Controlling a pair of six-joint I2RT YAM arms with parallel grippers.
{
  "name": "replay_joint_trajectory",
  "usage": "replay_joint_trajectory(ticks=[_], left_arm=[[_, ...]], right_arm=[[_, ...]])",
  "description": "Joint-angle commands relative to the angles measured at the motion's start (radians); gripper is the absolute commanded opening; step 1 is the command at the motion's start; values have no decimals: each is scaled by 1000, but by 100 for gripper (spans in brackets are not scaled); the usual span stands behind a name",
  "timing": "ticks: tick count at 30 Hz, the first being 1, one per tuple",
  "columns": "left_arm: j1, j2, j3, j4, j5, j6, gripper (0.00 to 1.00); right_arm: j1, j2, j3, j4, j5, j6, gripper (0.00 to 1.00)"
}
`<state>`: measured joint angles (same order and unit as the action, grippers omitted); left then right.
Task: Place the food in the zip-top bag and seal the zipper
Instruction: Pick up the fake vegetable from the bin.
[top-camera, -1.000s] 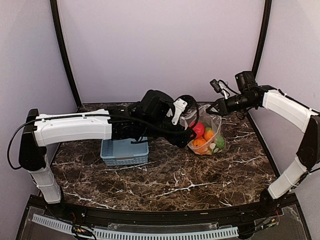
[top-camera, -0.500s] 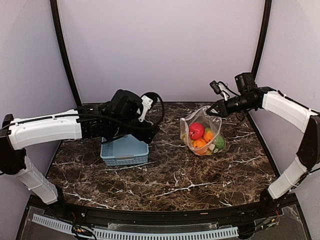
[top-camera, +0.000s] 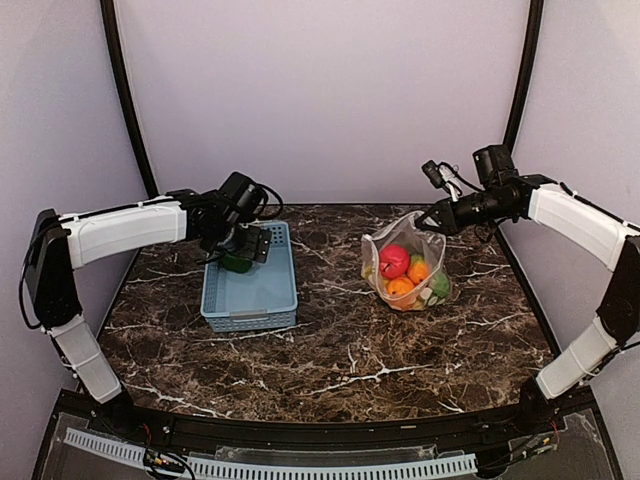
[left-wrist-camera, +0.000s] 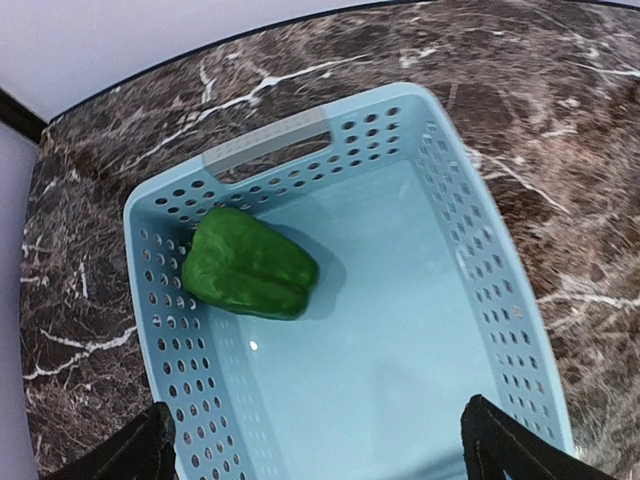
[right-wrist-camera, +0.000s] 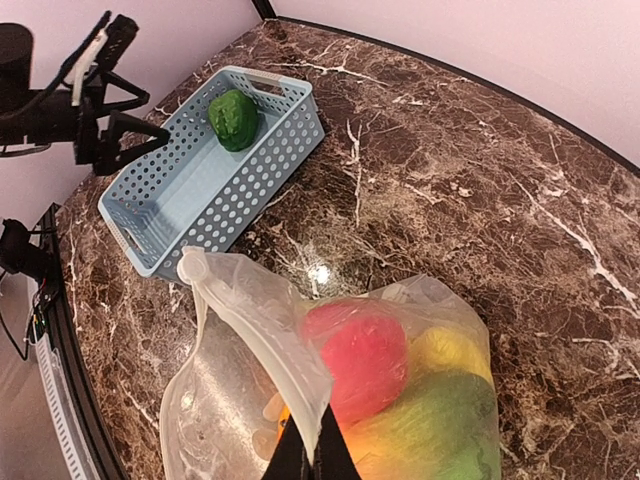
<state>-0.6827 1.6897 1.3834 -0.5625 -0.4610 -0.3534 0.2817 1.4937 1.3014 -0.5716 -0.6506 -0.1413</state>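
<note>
Change, left arm: a second ago it stretched across to the zip-top bag (top-camera: 382, 248); now it has drawn back over the far left corner of the light-blue basket (top-camera: 250, 318).
Left gripper (top-camera: 248, 247): jaws spread wide, holding nothing, hanging above the green pepper (left-wrist-camera: 250, 265).
Green pepper: alone in the basket, against its far left wall.
Change, right arm: none; it has kept its place.
Right gripper (right-wrist-camera: 310, 455): pinched shut on the bag's top edge, holding the mouth up and gaping.
Bag: right of the basket and well apart from it, holding a red apple (top-camera: 393, 260), an orange (top-camera: 400, 286) and yellow and green pieces.
Surface: dark brown marble-patterned table (top-camera: 350, 360) with white veins.
Room: plain pale lilac walls (top-camera: 320, 100), with black poles (top-camera: 125, 100) at the back corners.
</note>
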Motion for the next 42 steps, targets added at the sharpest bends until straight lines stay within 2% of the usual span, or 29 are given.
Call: replay_joint_trajectory(ticks=[1,10,21,27,42], left_arm=[[64,73,43,-44,-8,-120,99],[122,249,206,-46,-27,-154,99],[137,296,206,-20,-42,-384,99],[154,344,218,-13,-15,-456,99],[187,468,287,13,-54,-497,97]], right_arm=[[1,-35,-19,22,-2,-15,0],[-6,-48,-37,28,4,-20,0],[-9,-40,-36,31,-8,-20,0],[-9,-40,-47,38,-19,-20,0],[-9,-25,-60,46,-20,-23,0]])
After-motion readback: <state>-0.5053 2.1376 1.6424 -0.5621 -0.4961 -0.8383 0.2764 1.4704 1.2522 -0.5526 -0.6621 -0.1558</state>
